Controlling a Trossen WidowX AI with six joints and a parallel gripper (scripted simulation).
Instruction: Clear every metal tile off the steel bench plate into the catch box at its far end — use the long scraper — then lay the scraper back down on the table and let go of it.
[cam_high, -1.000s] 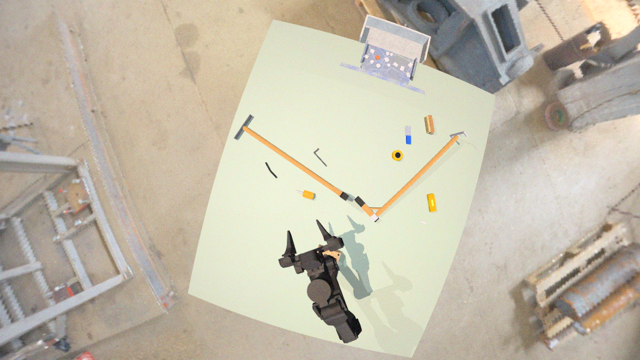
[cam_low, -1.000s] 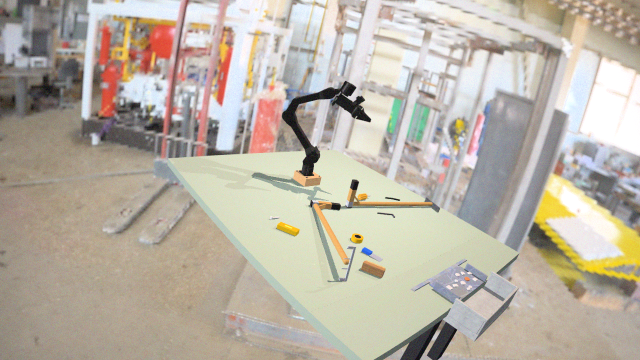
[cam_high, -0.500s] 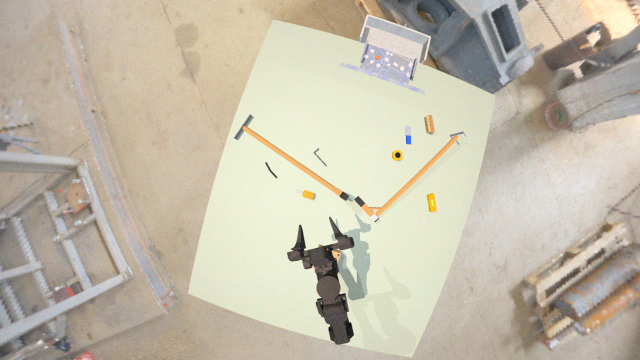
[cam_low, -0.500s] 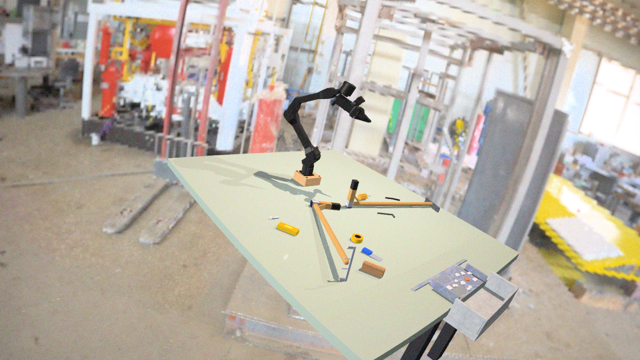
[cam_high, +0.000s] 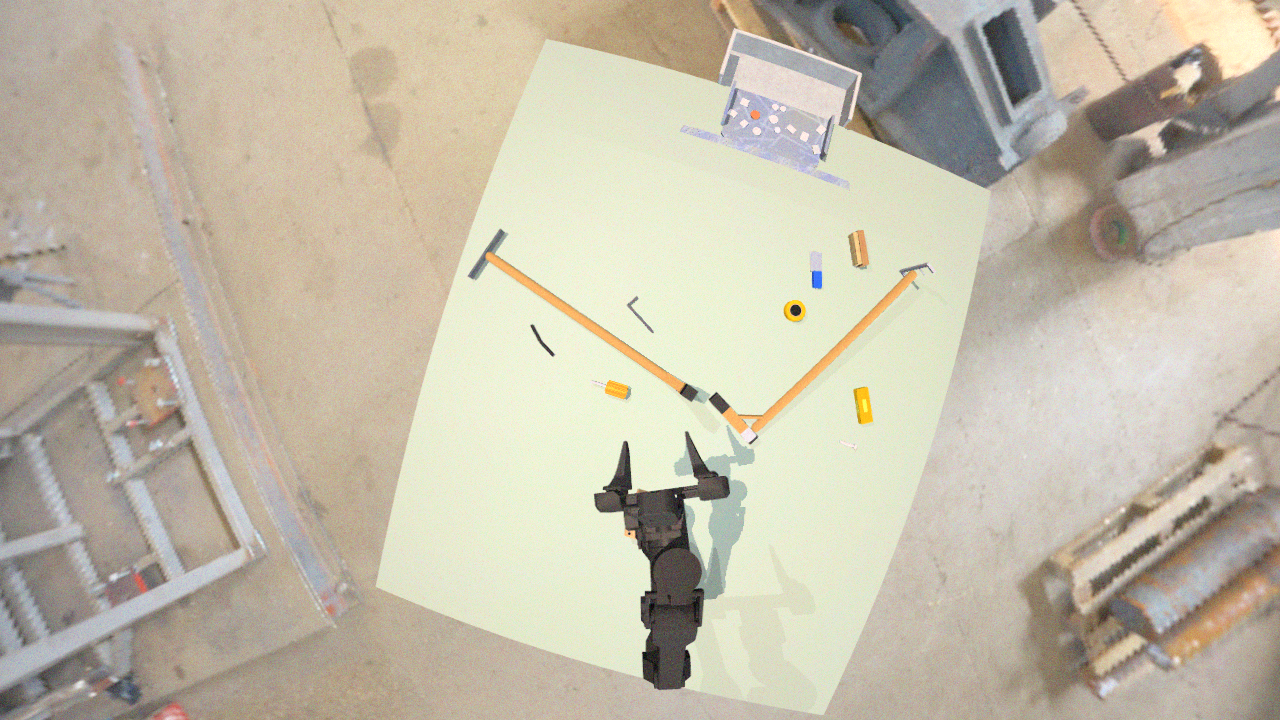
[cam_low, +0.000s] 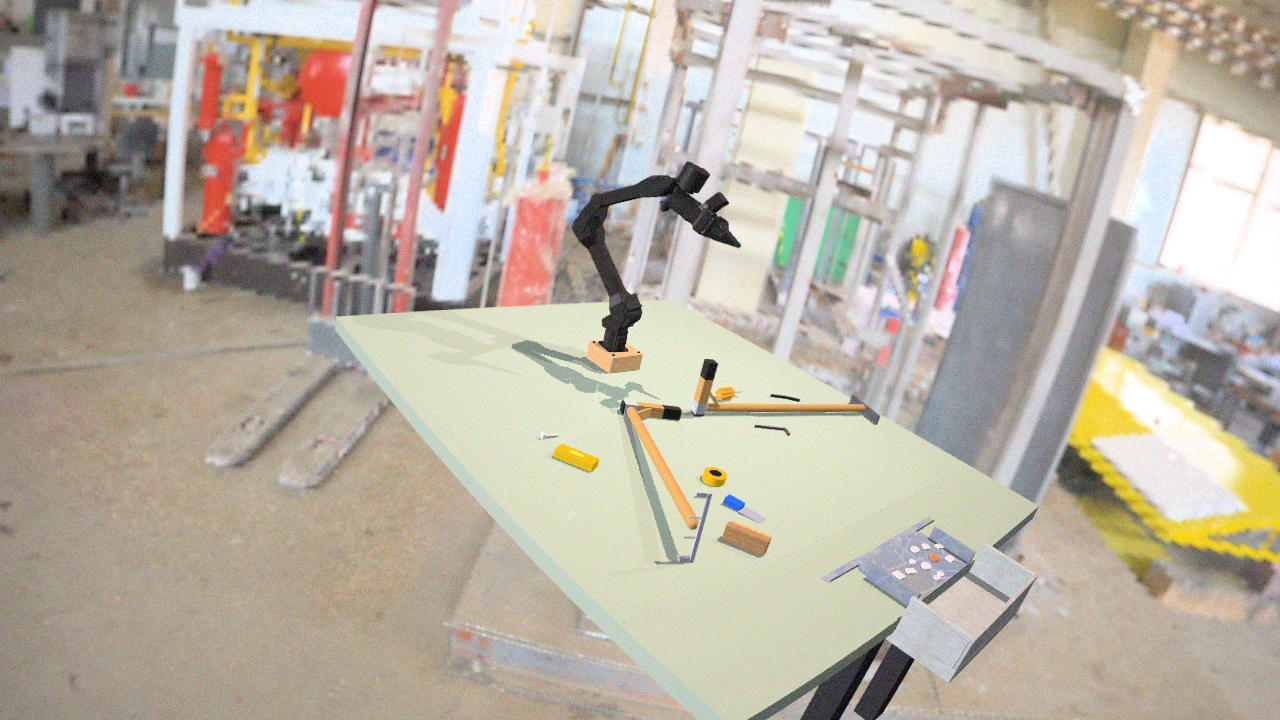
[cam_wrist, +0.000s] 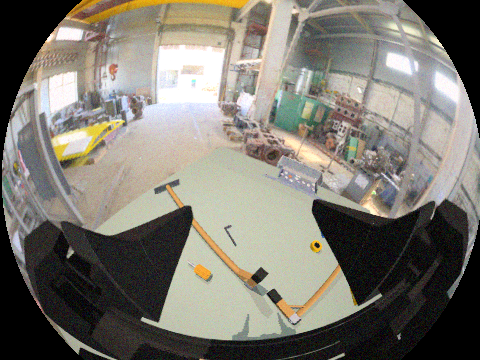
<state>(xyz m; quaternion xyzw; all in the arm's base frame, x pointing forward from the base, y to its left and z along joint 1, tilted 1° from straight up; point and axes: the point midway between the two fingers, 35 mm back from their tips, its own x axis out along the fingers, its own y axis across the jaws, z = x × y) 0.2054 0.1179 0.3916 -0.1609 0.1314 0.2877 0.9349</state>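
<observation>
Top view gives us the scraper (cam_high: 586, 320) (cam_low: 787, 407) (cam_wrist: 215, 246) lying on the pale green table (cam_high: 537, 492) (cam_low: 501, 402) (cam_wrist: 260, 215), its flat grey blade near 1 side edge and its raised black-tipped grip towards the middle. We have the gripper (cam_high: 656, 437) (cam_low: 738, 243) (cam_wrist: 254, 210) spread almost to its widest, with nothing between its 2 fingers, and the exterior view puts it high above the tabletop.

Out at the far end, we find the tiles (cam_high: 774, 118) (cam_low: 925, 565) (cam_wrist: 298, 180) scattered over the bench plate (cam_high: 760, 147) (cam_low: 881, 573) (cam_wrist: 305, 188). They are pale, and we see 1 orange piece (cam_high: 755, 114) (cam_low: 933, 557) (cam_wrist: 290, 176) among them. The catch box (cam_high: 792, 71) (cam_low: 930, 631) (cam_wrist: 302, 169) sits at the plate's outer end, beyond the table edge.

We see a 2nd long-handled tool (cam_high: 832, 351) (cam_low: 660, 465) (cam_wrist: 322, 289) on the other side; its grip end lies near the scraper's, so the 2 handles make a wide V. Between those handles we spot a hex key (cam_high: 640, 317) (cam_low: 771, 428) (cam_wrist: 231, 237) and a yellow tape roll (cam_high: 786, 313) (cam_low: 714, 483) (cam_wrist: 312, 247). Our orange-handled screwdriver (cam_high: 617, 389) (cam_low: 725, 393) (cam_wrist: 202, 272) rests near the scraper's grip end.
</observation>
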